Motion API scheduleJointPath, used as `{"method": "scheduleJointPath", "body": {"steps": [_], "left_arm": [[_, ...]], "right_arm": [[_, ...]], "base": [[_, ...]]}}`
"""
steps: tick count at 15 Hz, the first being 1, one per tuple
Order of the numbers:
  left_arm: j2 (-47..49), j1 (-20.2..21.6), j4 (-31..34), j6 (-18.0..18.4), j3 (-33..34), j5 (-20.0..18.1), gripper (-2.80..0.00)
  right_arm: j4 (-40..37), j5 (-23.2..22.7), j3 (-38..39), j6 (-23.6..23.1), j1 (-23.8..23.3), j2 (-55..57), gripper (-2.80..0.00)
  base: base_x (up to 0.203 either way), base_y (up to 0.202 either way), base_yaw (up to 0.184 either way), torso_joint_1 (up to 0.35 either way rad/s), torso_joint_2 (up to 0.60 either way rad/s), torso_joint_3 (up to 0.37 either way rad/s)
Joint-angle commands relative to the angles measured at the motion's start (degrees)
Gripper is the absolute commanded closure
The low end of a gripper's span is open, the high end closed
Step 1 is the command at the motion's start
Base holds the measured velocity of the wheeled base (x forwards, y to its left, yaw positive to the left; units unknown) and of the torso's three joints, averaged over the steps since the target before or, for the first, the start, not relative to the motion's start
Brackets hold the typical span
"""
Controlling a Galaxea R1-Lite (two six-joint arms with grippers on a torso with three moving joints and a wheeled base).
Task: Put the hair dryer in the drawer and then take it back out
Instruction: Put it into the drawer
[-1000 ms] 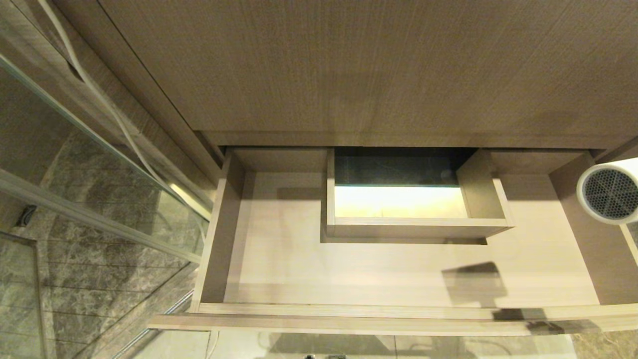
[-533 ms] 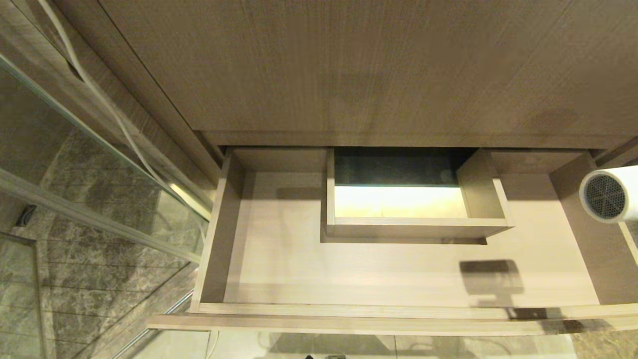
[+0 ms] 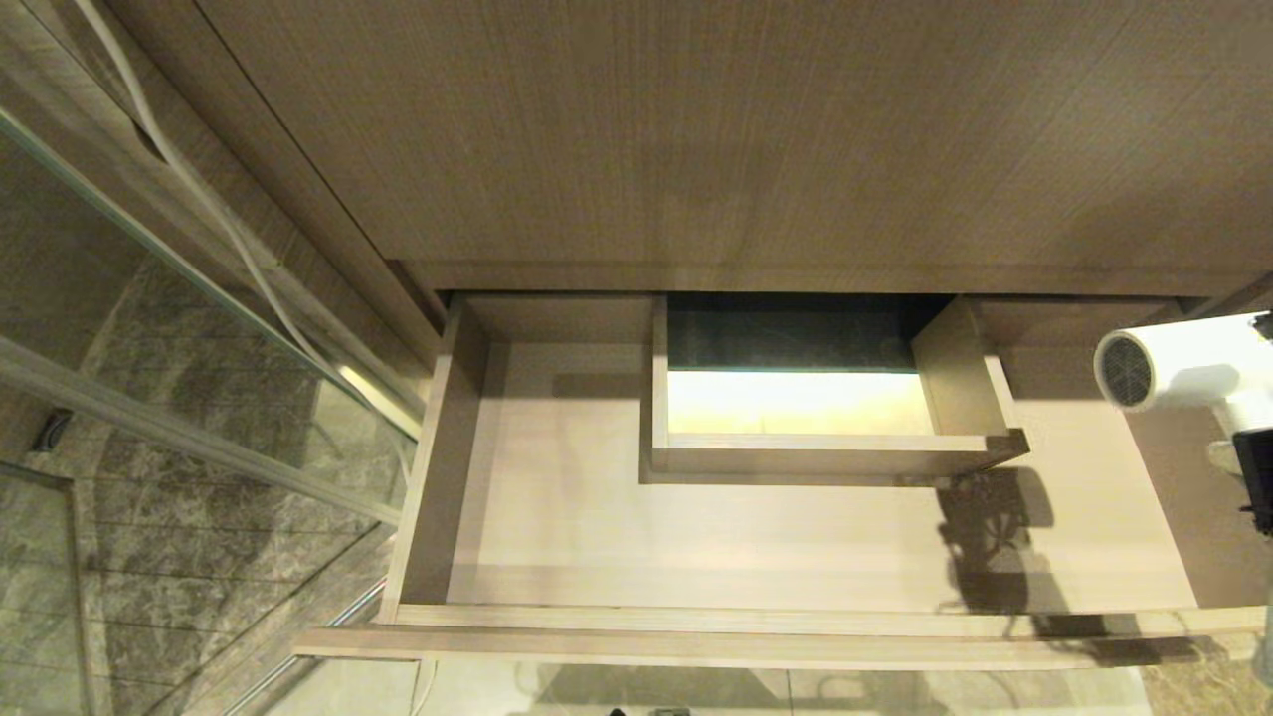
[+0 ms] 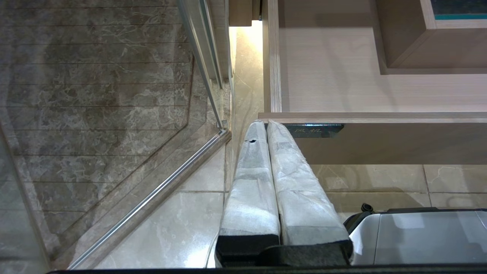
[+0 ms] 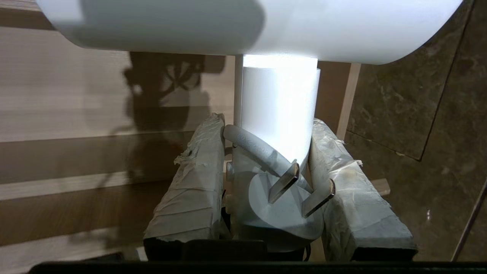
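The right gripper (image 5: 272,152) pinches the white handle of the hair dryer (image 3: 1174,363) between its wrapped fingers (image 5: 194,179), the plug (image 5: 281,201) tucked between them too. The dryer hangs over the right end of the open drawer (image 3: 557,537), its grey grille facing left and its shadow lying on the pale floor inside. The left gripper (image 4: 266,125) is parked low by the drawer's front corner, fingers pressed together.
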State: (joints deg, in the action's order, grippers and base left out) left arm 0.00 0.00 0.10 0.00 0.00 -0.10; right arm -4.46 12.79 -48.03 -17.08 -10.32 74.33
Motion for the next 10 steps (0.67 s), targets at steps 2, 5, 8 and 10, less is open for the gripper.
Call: {"method": "scheduleJointPath", "body": {"steps": [2,5,8,10], "left_arm": [[0.0,0.0,0.0,0.0,0.0,0.0,0.0],[0.0,0.0,0.0,0.0,0.0,0.0,0.0],[0.0,0.0,0.0,0.0,0.0,0.0,0.0],[0.0,0.0,0.0,0.0,0.0,0.0,0.0]], "right_arm": [[0.1,-0.1,-3.9,-0.2,-1.4,9.4,0.0],[0.3,-1.0,-6.9,-0.7,-3.6,14.8,0.0],[3.1,-1.2,-9.7,-0.8,-4.4,21.3,0.0],[4.0,-1.4,-12.4,-0.9,-5.1,25.1,0.0]], "base": [[0.0,0.0,0.0,0.0,0.0,0.0],[0.0,0.0,0.0,0.0,0.0,0.0],[0.0,0.0,0.0,0.0,0.0,0.0],[0.0,0.0,0.0,0.0,0.0,0.0]]}}
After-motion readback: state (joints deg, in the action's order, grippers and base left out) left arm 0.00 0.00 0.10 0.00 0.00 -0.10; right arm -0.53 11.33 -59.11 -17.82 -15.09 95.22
